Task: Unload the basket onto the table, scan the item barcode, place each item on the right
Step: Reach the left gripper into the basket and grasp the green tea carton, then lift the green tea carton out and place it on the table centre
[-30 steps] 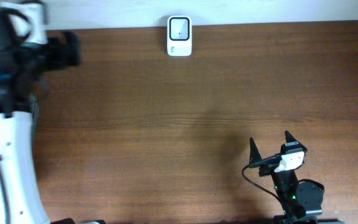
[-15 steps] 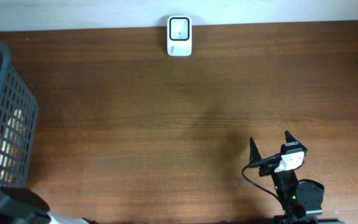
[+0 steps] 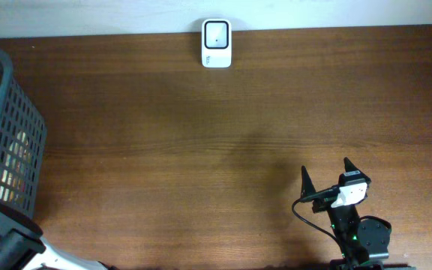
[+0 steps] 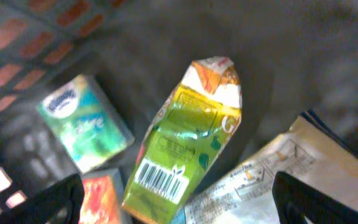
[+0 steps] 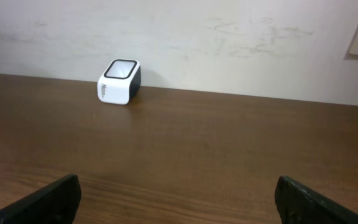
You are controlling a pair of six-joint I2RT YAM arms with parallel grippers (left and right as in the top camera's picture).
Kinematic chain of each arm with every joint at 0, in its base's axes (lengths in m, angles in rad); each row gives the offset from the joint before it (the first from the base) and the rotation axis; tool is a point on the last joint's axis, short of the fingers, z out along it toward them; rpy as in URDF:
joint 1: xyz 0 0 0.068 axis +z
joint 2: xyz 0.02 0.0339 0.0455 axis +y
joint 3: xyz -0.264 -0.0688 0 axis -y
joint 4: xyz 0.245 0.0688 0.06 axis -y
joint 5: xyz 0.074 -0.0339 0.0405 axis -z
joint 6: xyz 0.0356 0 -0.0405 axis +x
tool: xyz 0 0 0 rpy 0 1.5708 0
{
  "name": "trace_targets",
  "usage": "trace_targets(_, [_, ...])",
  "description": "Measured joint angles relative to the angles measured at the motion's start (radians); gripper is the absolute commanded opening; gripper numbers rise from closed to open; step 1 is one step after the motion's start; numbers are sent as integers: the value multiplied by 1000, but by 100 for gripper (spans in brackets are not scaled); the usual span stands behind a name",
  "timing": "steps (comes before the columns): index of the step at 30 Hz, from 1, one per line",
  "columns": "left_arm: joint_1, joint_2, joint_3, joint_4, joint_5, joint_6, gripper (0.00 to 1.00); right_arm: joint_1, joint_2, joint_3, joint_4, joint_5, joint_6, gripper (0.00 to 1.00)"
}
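Left fingers (image 4: 48,202) wide over carton (image 4: 188,143) in basket (image 4: 17,43) — barcode (image 4: 157,180) showing.

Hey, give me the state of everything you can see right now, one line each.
Scanner, standing at the table's far edge, untouched.
Basket, upright at the table's left edge, holding packages.
Green carton, lying in the basket, barcode facing up.
Left gripper, open, over the basket's contents.
Right gripper, open, empty, facing the scanner.
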Motion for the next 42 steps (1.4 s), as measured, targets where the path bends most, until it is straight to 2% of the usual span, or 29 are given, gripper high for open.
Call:
trace_targets(3, [0, 5, -55, 84, 41, 80, 94, 0, 0, 0, 0, 0, 1, 99])
trace_targets(12, [0, 157, -58, 140, 68, 132, 89, 0, 0, 0, 0, 0, 0, 99])
trace_targets(13, [0, 161, -58, 143, 68, 134, 84, 0, 0, 0, 0, 0, 0, 99])
trace_targets(18, [1, 171, -58, 154, 67, 147, 38, 0, 0, 0, 0, 0, 0, 99])
trace_targets(19, [1, 171, -58, 154, 65, 153, 32, 0, 0, 0, 0, 0, 0, 99])
trace_targets(21, [1, 171, -58, 156, 68, 151, 29, 0, 0, 0, 0, 0, 0, 99])
trace_targets(26, [1, 171, -50, 147, 79, 150, 13, 0, 0, 0, 0, 0, 1, 99])
trace_targets(29, [3, 185, -1, 80, 112, 149, 11, 0, 0, 0, 0, 0, 1, 99])
trace_targets(36, [1, 163, 333, -80, 212, 14, 8, 0, 0, 0, 0, 0, 0, 99])
trace_targets(40, [-34, 11, 472, -105, 282, -50, 9, 0, 0, 0, 0, 0, 0, 99])
trace_targets(42, [-104, -130, 522, -103, 334, -60, 9, 0, 0, 0, 0, 0, 0, 99])
